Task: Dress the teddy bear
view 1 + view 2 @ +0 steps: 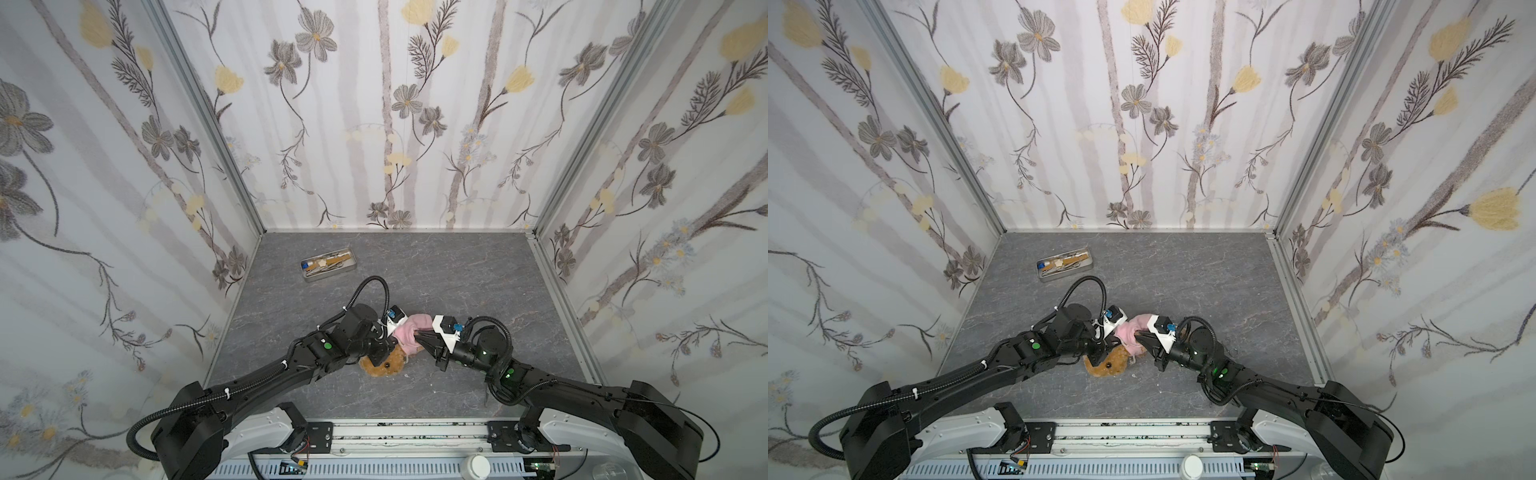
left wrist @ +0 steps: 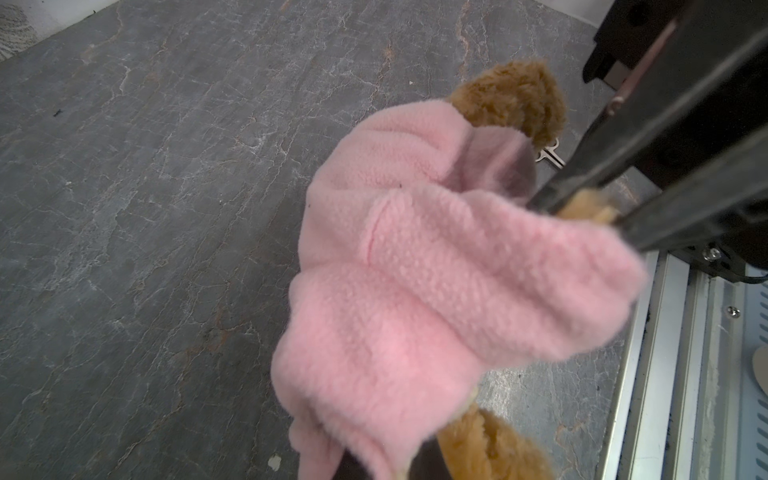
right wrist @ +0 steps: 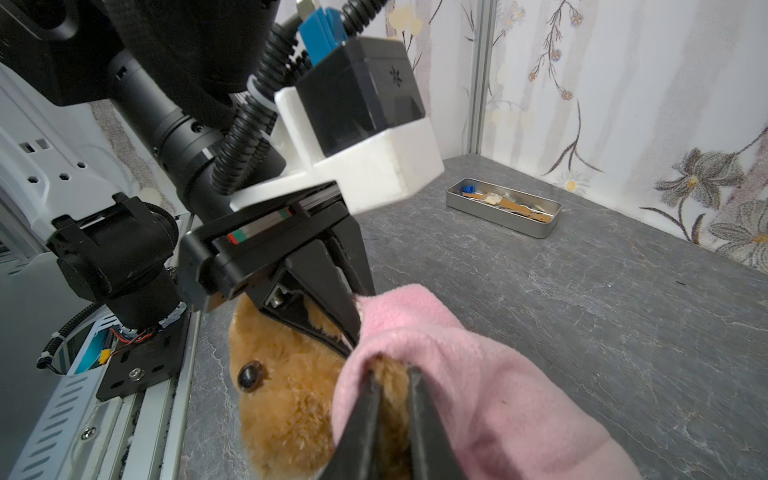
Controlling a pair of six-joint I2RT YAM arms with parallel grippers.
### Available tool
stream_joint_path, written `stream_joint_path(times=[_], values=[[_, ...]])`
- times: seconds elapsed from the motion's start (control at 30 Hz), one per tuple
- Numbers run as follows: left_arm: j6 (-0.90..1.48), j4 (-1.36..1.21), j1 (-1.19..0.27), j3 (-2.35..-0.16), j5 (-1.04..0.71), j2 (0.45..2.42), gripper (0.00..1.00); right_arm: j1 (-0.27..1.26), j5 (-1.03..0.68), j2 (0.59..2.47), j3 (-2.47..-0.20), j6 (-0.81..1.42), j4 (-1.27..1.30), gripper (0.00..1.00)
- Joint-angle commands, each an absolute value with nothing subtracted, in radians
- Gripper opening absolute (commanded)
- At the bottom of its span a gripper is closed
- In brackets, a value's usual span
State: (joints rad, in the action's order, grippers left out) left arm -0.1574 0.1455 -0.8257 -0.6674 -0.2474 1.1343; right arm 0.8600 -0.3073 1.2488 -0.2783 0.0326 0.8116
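Your desk (image 1: 457,270) is a dark grey, stone-patterned slab with pale veins, shut in on three sides by walls (image 1: 374,124) papered with grey and yellow flowers on pale stripes. Aluminium posts (image 1: 208,124) run down the two back corners, and a metal rail (image 1: 407,432) edges the front.

Toward the back left of the desk, well apart from the arms, you have an open metal tin (image 1: 329,264) holding small odds and ends that are too small to name.

The teddy bear (image 1: 384,361) is held up over the desk near the front middle, between both arms, head toward the rail. A pink fleece shirt (image 1: 405,332) is bunched over its body.

Your left fingers (image 3: 336,286) are clenched on an edge of the pink fleece shirt just above the bear's head, and the left wrist view shows pink fleece caught between them. Your right fingers (image 3: 361,428) are closed on brown fur of the teddy bear at an opening in the shirt. Which limb that is, you cannot tell.
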Motion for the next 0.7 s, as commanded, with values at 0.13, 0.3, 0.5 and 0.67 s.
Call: stream_joint_path(times=[0.13,0.3,0.5,0.67], values=[[-0.173,0.089,-0.826,-0.666,-0.236,1.137,0.00,0.858,-0.273,1.207,-0.282,0.035,0.797,0.00],[-0.259,0.088,-0.826,-0.659,-0.228,1.085,0.51,0.857,-0.281,1.185,-0.286,0.081,0.789,0.00],[-0.403,0.066,-0.826,-0.674,-0.293,0.971,0.78,0.857,-0.281,1.183,-0.296,0.137,0.780,0.00],[-0.454,-0.015,-0.837,-0.680,-0.362,1.013,0.87,0.857,-0.293,1.190,-0.310,0.171,0.782,0.00]])
